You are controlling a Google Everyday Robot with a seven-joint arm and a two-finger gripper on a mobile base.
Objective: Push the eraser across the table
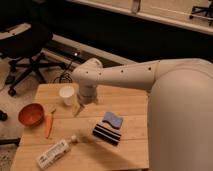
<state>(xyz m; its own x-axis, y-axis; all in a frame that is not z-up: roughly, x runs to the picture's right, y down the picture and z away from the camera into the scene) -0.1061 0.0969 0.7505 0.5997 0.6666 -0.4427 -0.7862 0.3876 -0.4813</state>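
Observation:
The eraser (pixel 106 134), a small black block with pale stripes, lies on the light wooden table (pixel 130 105) toward its right front part. A blue wavy-edged sponge pad (pixel 113 119) lies just behind it. My gripper (pixel 78 108) hangs from the white arm (pixel 125 75) and points down at the table's middle, left of and behind the eraser and apart from it. It stands right of the paper cup (pixel 67 95).
An orange bowl (pixel 31 114) and a carrot (pixel 48 124) lie at the table's left. A white bottle (pixel 54 152) lies near the front edge. A black office chair (pixel 25 40) stands at the back left. My own white body (pixel 182 120) fills the right side.

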